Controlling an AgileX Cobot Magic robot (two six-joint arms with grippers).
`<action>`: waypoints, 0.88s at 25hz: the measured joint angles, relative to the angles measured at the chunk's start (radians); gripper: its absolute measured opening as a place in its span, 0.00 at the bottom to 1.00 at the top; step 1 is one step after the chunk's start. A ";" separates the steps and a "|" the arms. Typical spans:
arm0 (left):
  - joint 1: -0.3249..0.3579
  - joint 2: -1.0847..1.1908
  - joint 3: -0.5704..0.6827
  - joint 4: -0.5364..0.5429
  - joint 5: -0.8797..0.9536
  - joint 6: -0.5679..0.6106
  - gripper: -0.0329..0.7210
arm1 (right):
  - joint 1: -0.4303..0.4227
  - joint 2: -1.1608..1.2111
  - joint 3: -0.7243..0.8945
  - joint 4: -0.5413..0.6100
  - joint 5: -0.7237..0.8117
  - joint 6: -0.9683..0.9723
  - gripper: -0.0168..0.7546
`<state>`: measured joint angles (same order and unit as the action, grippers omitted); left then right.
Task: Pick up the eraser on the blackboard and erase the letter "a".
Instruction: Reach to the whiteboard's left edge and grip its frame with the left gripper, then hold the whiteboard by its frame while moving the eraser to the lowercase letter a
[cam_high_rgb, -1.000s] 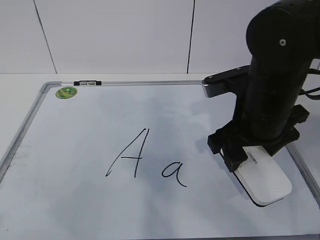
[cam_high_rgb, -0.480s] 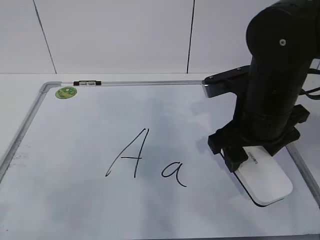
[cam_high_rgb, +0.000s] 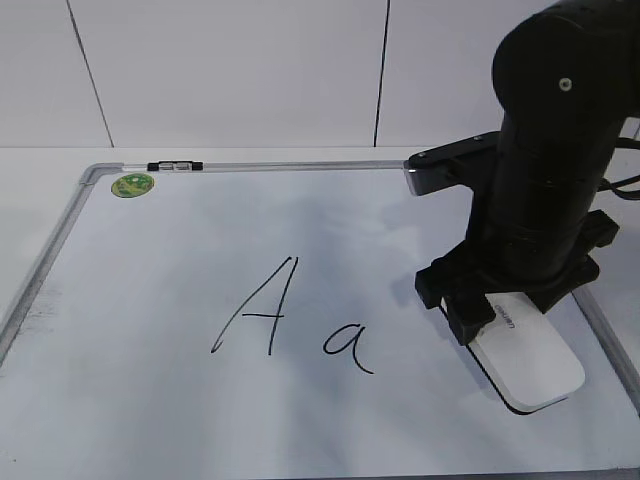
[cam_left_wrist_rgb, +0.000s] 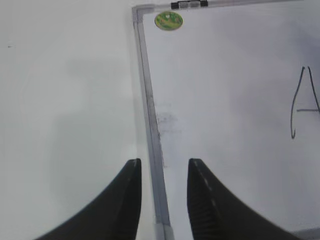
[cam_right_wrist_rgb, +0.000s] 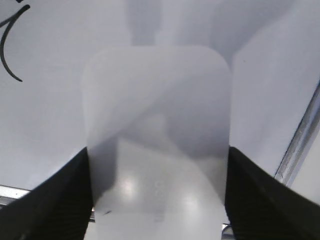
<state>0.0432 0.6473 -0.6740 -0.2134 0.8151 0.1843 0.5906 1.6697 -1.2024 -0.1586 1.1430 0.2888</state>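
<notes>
The white eraser (cam_high_rgb: 530, 360) lies at the right of the blackboard (cam_high_rgb: 150, 280), with its dark underside edge showing. My right gripper (cam_high_rgb: 488, 318) is down over the eraser's far end, and its fingers press both long sides. In the right wrist view the eraser (cam_right_wrist_rgb: 155, 90) fills the space between the fingers of the right gripper (cam_right_wrist_rgb: 157, 150). The small letter "a" (cam_high_rgb: 347, 346) is to the left of the eraser and apart from it. My left gripper (cam_left_wrist_rgb: 164, 167) is open and empty, held well above the table.
A capital "A" (cam_high_rgb: 258, 315) stands left of the "a" and shows in the left wrist view (cam_left_wrist_rgb: 305, 100). A green sticker (cam_high_rgb: 133, 185) and a small marker (cam_high_rgb: 175, 166) are at the board's far left corner. A curved black stroke (cam_right_wrist_rgb: 7, 50) shows in the right wrist view.
</notes>
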 joint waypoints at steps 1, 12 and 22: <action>0.000 0.040 -0.026 -0.002 -0.005 0.000 0.36 | 0.000 0.000 0.000 0.000 0.000 0.000 0.74; 0.000 0.603 -0.321 -0.045 0.107 0.000 0.36 | 0.000 0.000 0.000 0.001 0.000 0.000 0.74; 0.000 0.958 -0.499 -0.074 0.168 -0.008 0.36 | 0.000 0.000 0.000 0.001 0.000 -0.002 0.74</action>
<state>0.0432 1.6057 -1.1727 -0.2876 0.9834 0.1761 0.5906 1.6697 -1.2024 -0.1578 1.1430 0.2870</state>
